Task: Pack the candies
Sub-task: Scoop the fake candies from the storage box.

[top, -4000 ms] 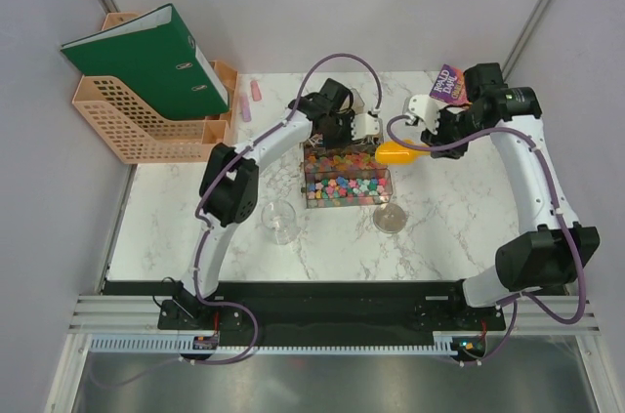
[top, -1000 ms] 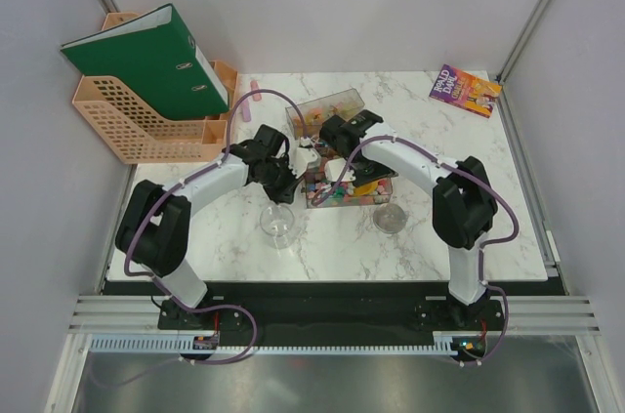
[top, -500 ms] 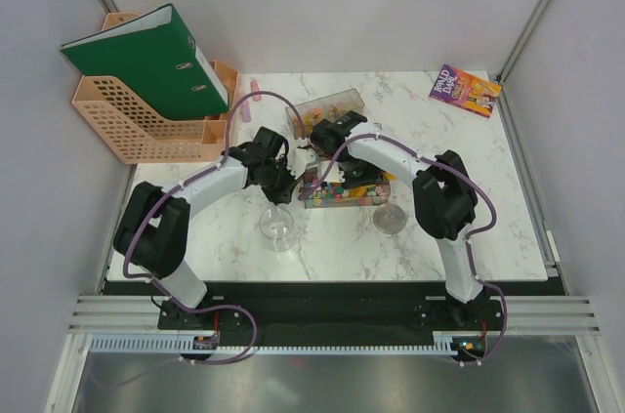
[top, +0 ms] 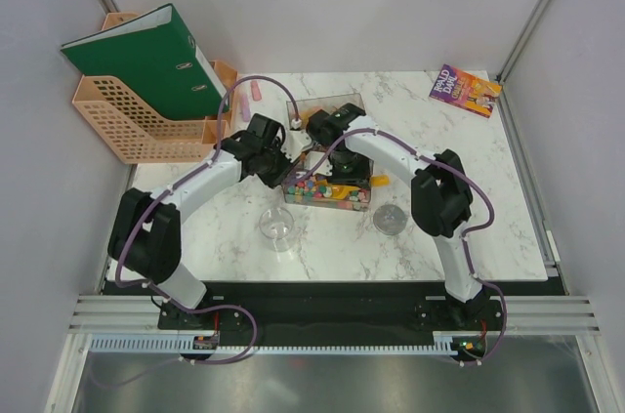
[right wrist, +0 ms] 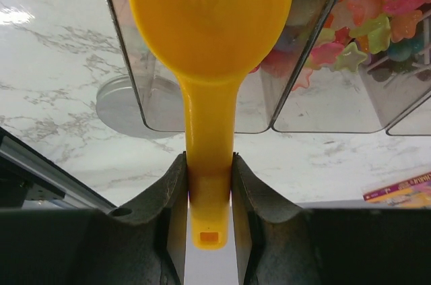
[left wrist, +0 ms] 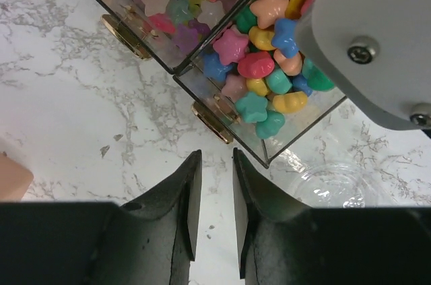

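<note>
The candies (left wrist: 262,83) are small multicoloured star and bead shapes that fill a clear box (top: 327,190). They also show in the right wrist view (right wrist: 377,22). My right gripper (right wrist: 209,164) is shut on the handle of the orange scoop (right wrist: 209,22), whose bowl lies against the box wall. In the top view the right gripper (top: 352,174) is over the box. My left gripper (left wrist: 215,160) hovers over bare marble just beside the box corner, its jaws a narrow gap apart and empty. In the top view it (top: 283,171) is at the box's left end. A clear cup (top: 277,227) stands near the box.
Another clear candy compartment lies behind it. A flat round grey lid (top: 390,219) sits at the right front. A peach file rack (top: 146,120) with a green binder is at the back left, and a book (top: 464,89) at the back right.
The right arm came from the back right with the scoop to the box. Over the last second the box slid left and turned, and both grippers shifted left with it.
</note>
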You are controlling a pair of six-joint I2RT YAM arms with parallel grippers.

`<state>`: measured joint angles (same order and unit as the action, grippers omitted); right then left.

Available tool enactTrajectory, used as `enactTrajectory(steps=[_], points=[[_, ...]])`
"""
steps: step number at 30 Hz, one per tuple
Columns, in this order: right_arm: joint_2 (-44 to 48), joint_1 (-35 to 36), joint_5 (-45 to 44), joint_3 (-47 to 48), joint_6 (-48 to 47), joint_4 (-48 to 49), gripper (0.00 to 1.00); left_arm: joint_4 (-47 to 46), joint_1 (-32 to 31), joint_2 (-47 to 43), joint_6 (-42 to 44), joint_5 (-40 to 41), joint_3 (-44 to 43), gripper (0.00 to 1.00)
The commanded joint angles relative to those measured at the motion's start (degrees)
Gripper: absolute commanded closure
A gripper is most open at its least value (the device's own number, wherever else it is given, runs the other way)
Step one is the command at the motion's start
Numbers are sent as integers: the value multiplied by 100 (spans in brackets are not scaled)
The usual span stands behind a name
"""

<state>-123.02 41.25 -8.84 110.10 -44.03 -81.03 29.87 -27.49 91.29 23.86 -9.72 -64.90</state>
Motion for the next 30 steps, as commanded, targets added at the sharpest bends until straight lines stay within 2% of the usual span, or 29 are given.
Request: enactTrajectory(steps=[1,11,23,26,30], points=[[146,76,857,-137,219,-45,100,-271,68,-304,-57,215,-452,68],[859,67,1244,-1122,685,1115,100,-183,296,-489,224,848,-602,62],[296,67,1200,-244,835,1186,100,37,454,-489,207,936,-1024,61],[524,67,1236,-629,878,1554,100,28,481,-480,251,945,-1024,61],[1033,58,1393,-1629,1001,2231,99,159,516,-515,304,945,-1094,58]])
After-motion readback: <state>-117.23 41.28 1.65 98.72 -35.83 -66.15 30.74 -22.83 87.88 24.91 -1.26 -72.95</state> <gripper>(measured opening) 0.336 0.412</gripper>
